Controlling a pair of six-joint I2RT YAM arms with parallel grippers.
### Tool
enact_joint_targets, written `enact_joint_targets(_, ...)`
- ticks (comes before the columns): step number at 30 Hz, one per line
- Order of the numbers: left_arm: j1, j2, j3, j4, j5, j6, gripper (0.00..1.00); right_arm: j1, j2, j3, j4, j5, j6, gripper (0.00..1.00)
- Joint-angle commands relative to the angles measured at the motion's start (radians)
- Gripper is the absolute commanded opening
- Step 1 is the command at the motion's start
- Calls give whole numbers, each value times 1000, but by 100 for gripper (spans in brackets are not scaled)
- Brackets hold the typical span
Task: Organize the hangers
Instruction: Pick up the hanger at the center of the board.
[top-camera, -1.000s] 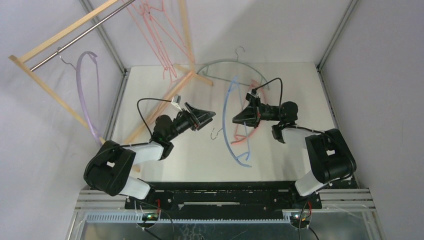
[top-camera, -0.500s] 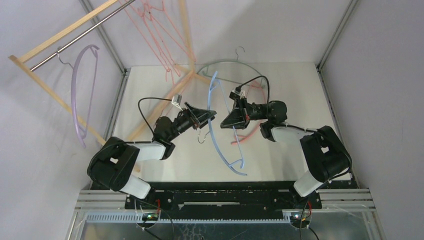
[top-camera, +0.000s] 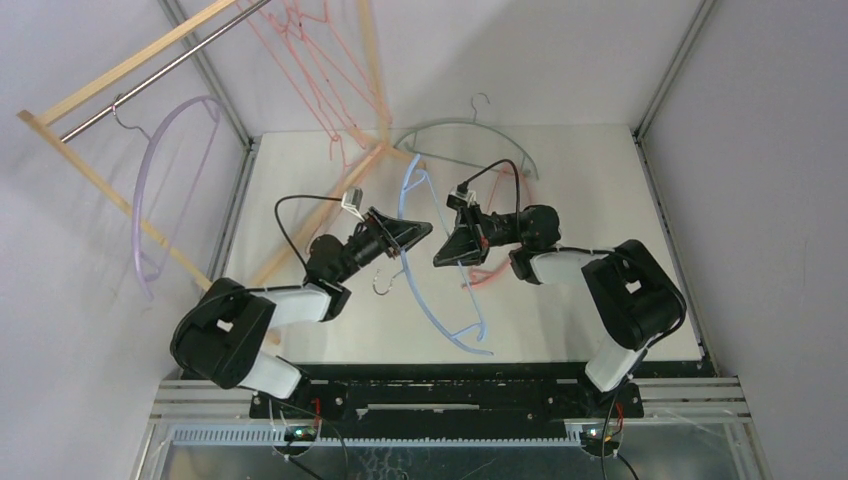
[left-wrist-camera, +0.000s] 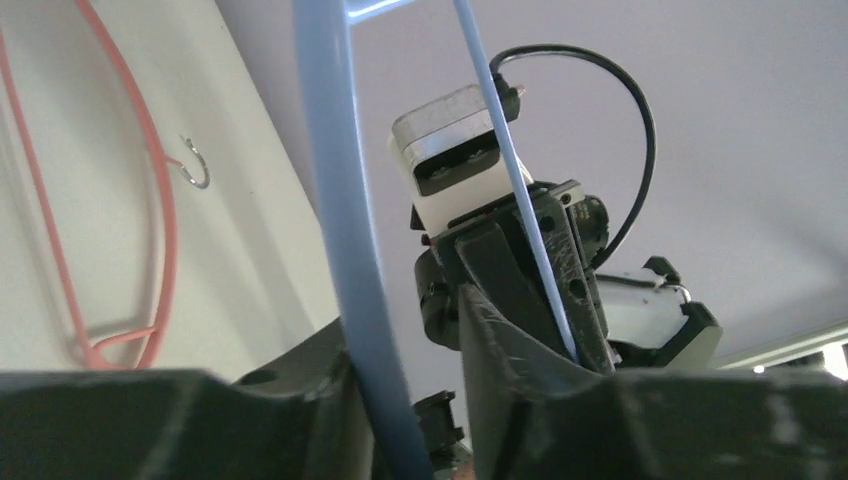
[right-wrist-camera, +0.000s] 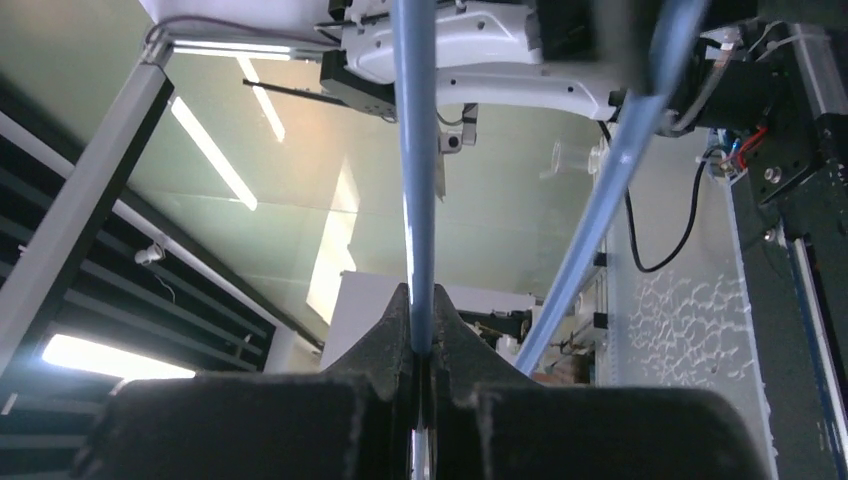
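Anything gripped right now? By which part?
Right gripper is pinched shut on the thin bar of the blue hanger. Left gripper straddles its thick curved arm with a gap showing, not clamped.
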Motion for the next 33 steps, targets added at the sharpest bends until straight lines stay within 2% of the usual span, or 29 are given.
enact_joint_targets(1,-19,-68,7,91,36,-21,25,-13,31,27,22,-10,155,7)
enact_joint_targets(3,-18,-85,-8,89,26,-24,3,-30,30,23,-17,-27,112,15)
enact_joint_targets(6,-19,-119,-17,49,16,-27,0,-77,-19,15,-247,-69,-95,28)
enact_joint_targets(8,-19,-154,-13,-9,13,-19,0,-122,-77,20,-533,-79,-323,32)
enact_joint_targets(10,-19,-204,-1,-106,11,8,0,-178,-138,68,-956,-71,-671,45)
enact_joint_targets(11,-19,-236,11,-174,10,41,0,-204,-161,132,-1243,-49,-899,50)
enact_joint_targets(12,-18,-268,28,-255,8,71,0,-230,-170,256,-1683,8,-1153,53)
enact_joint_targets(13,-19,-299,47,-345,5,104,0,-250,-164,358,-1959,92,-1383,55)
enact_joint_targets(14,-19,-332,73,-486,4,144,0,-260,-153,446,-2148,187,-1561,56)
enact_joint_targets(15,-20,-359,103,-596,1,185,0,-267,-149,507,-2262,281,-1663,58)
enact_joint_targets(18,-19,-410,202,-903,-22,288,0,-286,-189,563,-2344,484,-1776,63)
enact_joint_targets(20,-18,-417,258,-1046,-35,323,0,-271,-219,596,-2393,609,-1834,64)
enact_joint_targets(24,-18,-397,320,-1182,-70,330,0,-206,-282,623,-2452,810,-1888,65)
enact_joint_targets(26,-18,-373,361,-1277,-134,356,0,-175,-317,620,-2457,881,-1892,65)
enact_joint_targets(29,-18,-306,421,-1406,-213,390,0,-112,-373,613,-2457,1041,-1886,65)
enact_joint_targets(33,-18,-190,481,-1522,-279,421,0,-40,-450,592,-2420,1169,-1877,65)
